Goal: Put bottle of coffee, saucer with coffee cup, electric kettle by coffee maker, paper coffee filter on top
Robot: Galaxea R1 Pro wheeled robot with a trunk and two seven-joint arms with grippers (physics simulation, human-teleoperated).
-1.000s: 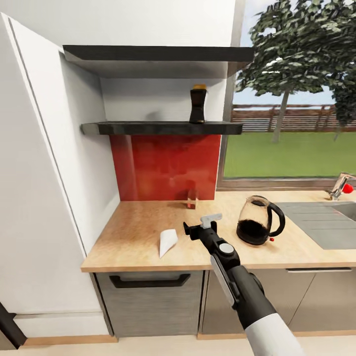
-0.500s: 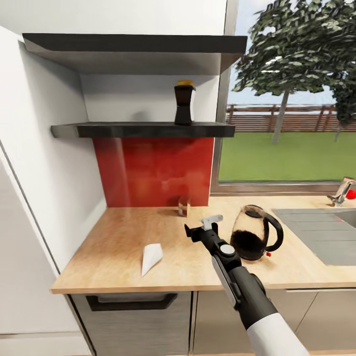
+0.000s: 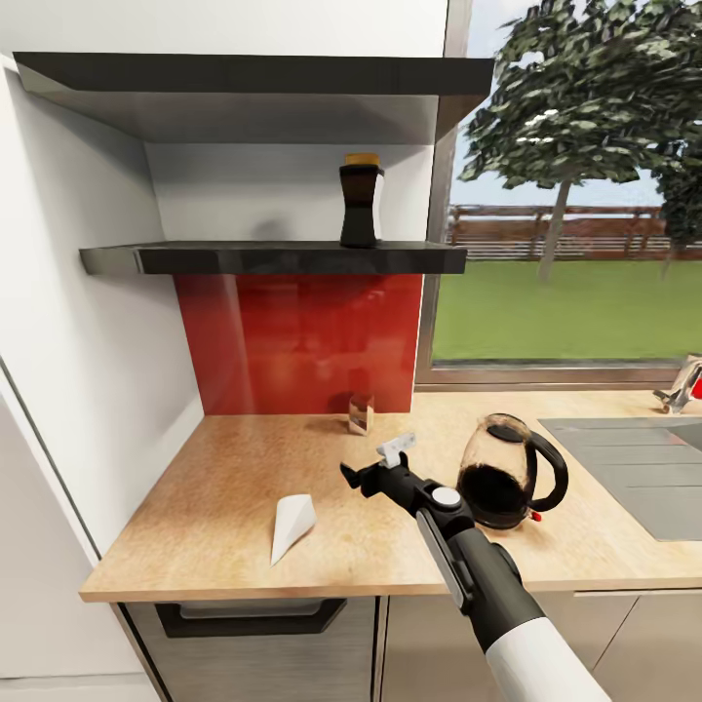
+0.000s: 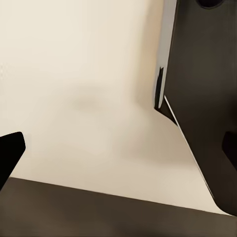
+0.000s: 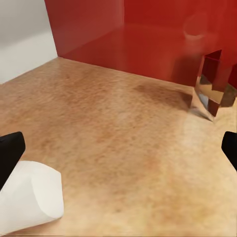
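The bottle of coffee point(image 3: 360, 200), black with a yellow-orange cap, stands on the lower dark kitchen shelf point(image 3: 273, 257). On the kitchen countertop point(image 3: 234, 468) the white paper coffee filter point(image 3: 291, 525) lies on its side near the front edge. The electric kettle point(image 3: 507, 473) stands to its right. My right gripper point(image 3: 370, 460) hovers open between them, a little above the worktop. In the right wrist view the paper coffee filter point(image 5: 27, 202) lies beside one finger of the right gripper point(image 5: 118, 153). My left gripper point(image 4: 118, 153) is open and holds nothing. The coffee maker, saucer and coffee cup are out of view.
A small glass point(image 3: 362, 413) stands against the red backsplash point(image 3: 302, 341). The steel sink point(image 3: 634, 458) and its faucet point(image 3: 682, 385) are at the right. A white wall panel point(image 3: 88, 322) bounds the counter's left end. Grey drawers point(image 3: 253, 624) sit below.
The camera has moved nearer the counter and the whole view has shifted. My right gripper has swung a little left, away from the kettle and toward the filter. Nothing was grasped.
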